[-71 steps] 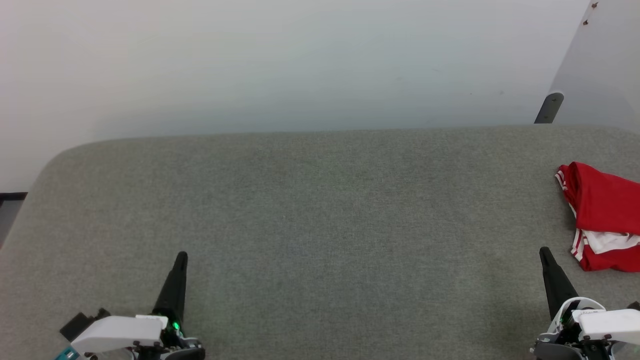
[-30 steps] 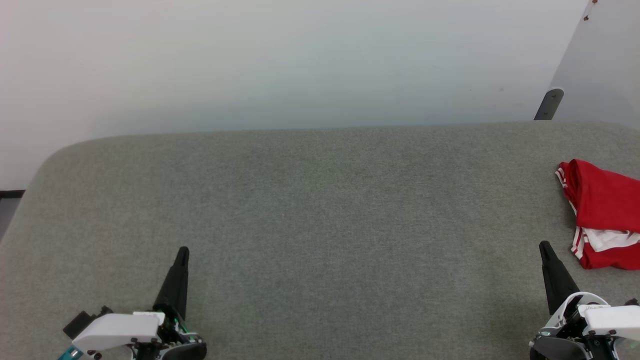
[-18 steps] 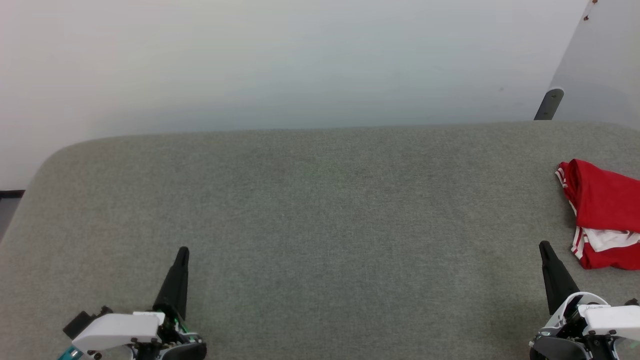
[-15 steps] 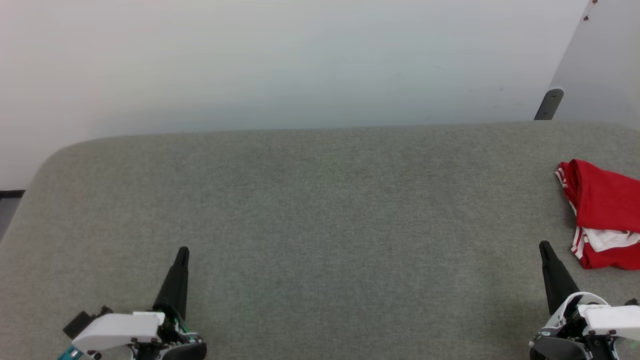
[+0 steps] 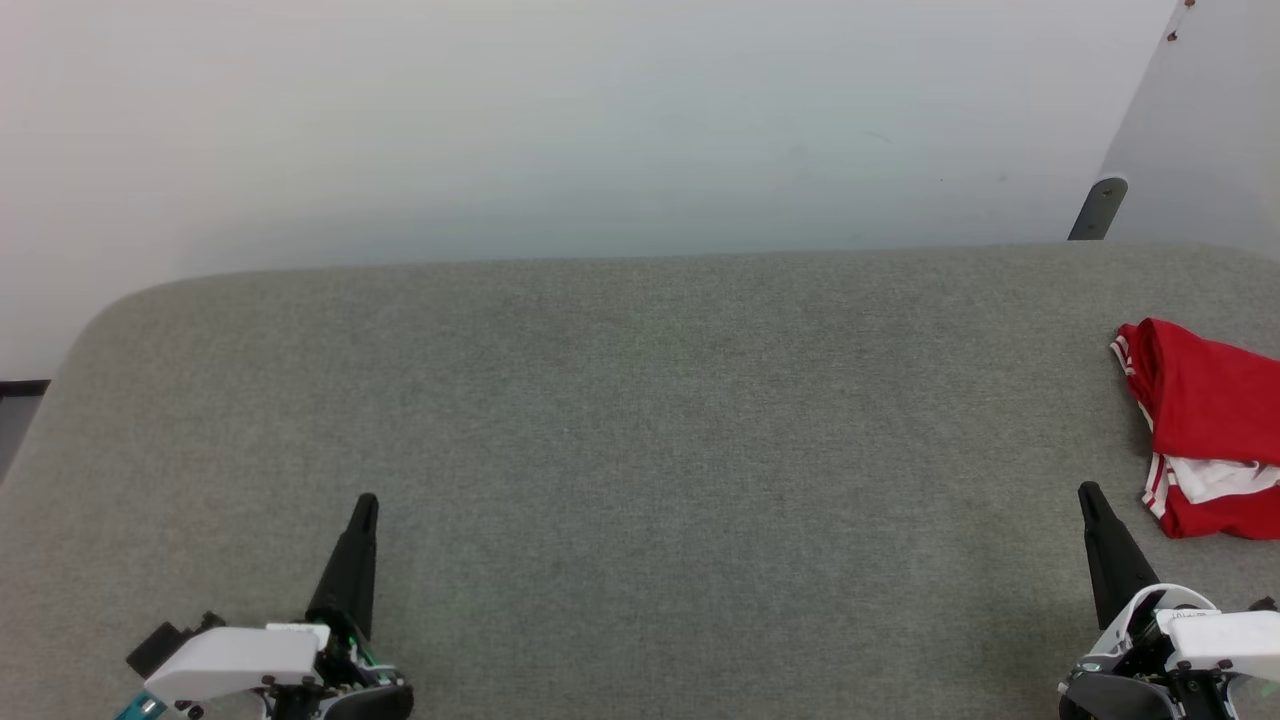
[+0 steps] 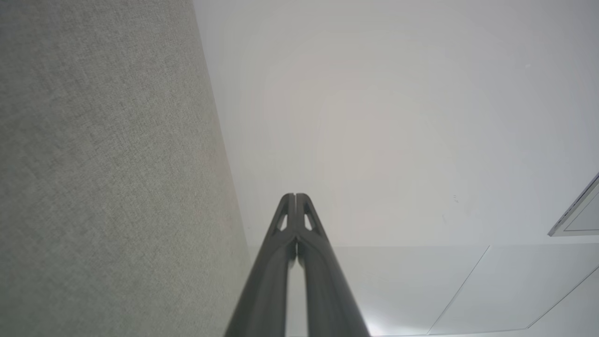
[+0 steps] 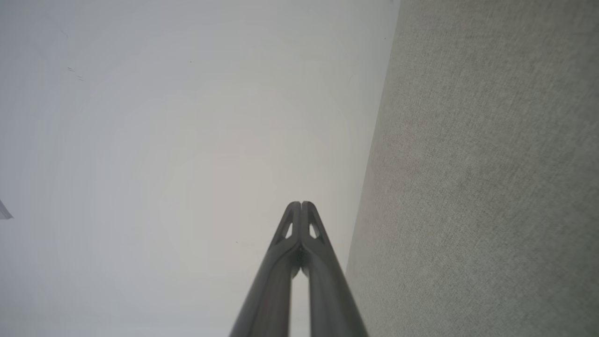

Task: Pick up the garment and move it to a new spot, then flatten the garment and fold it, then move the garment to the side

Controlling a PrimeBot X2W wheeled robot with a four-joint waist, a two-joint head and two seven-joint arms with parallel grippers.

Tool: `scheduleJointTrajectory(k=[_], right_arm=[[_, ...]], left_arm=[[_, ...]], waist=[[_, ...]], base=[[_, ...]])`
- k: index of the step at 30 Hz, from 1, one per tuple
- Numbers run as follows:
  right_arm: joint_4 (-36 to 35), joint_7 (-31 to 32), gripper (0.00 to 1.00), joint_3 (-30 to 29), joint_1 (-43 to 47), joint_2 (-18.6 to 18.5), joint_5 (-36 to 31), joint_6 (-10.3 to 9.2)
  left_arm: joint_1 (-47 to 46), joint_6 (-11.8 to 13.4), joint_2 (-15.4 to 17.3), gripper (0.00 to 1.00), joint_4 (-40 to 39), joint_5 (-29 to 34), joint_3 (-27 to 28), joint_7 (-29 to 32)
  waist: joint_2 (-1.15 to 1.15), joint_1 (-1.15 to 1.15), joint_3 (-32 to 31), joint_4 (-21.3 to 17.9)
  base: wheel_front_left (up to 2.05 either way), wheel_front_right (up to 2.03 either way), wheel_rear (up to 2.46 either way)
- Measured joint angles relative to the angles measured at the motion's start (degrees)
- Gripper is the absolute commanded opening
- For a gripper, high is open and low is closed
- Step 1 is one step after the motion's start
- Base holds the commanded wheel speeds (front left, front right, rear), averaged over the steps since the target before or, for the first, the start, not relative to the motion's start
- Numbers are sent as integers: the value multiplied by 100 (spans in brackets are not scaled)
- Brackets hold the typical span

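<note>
The garment, red with a white part and red-white stripe trim, lies folded at the far right of the grey table, cut off by the head view's right edge. My right gripper is shut and empty near the front right, its tip just left of and below the garment, apart from it. Far across the table at the front left, my left gripper is also shut with nothing in it. Each wrist view shows its own gripper with the two fingers pressed together over the table's edge.
A plain pale wall rises behind the table's far edge. A dark bracket and a pale panel stand at the back right. The table's left corner is rounded, with dark floor beyond it.
The whole head view shifted slightly between the oldest frame and one second ago, so the camera moved. Over the last second nothing has moved.
</note>
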Motion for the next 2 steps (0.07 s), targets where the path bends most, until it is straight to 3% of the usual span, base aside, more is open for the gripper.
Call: scheduleJointTrajectory(k=[2], right_arm=[[0,-1,0,0,0,0,0,0]], left_arm=[[0,0,0,0,0,0,1,0]], waist=[[0,0,0,0]], base=[[0,0,0]])
